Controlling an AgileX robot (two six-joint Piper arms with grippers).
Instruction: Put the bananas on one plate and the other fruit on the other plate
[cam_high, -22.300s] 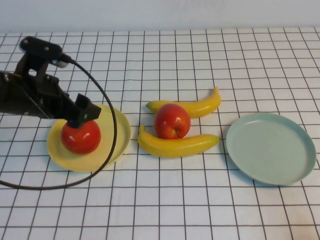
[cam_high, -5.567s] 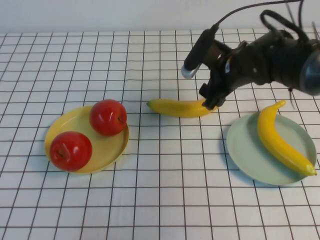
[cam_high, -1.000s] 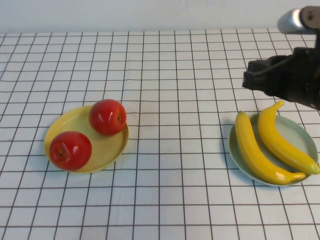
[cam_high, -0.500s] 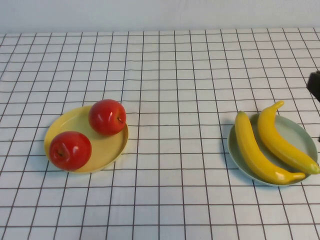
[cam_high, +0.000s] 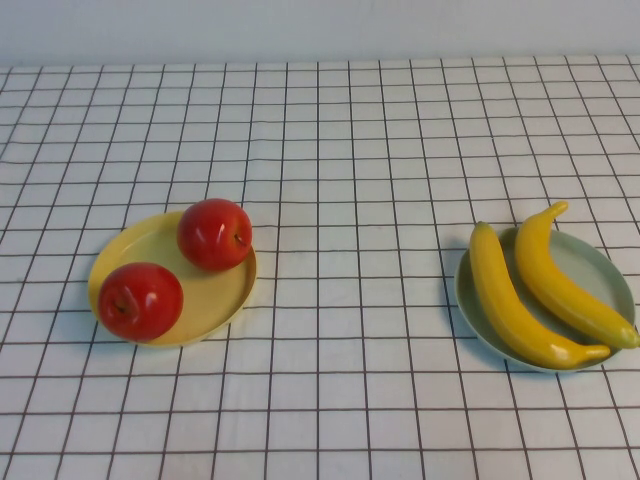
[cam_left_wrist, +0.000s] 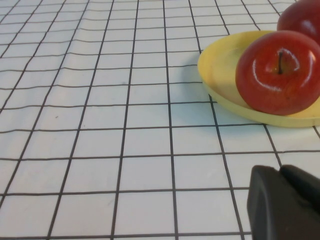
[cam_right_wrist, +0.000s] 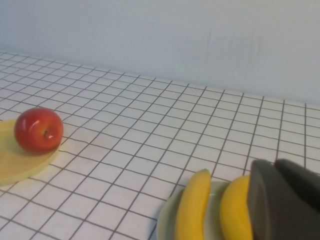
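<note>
Both bananas (cam_high: 545, 290) lie on the blue plate (cam_high: 598, 262), tips overhanging its rim. Apples (cam_high: 214, 234) sit on the yellow plate (cam_high: 140, 240), well left. Left gripper (cam_left_wrist: 285, 202) closed beside the yellow plate; right gripper (cam_right_wrist: 282, 197) closed clear of the blue plate.

Nothing here can be read; no word, label, brand or number shows on the plates, the fruit or the checked cloth over the tabletop (cam_high: 350, 130); only plain grid lines.
</note>
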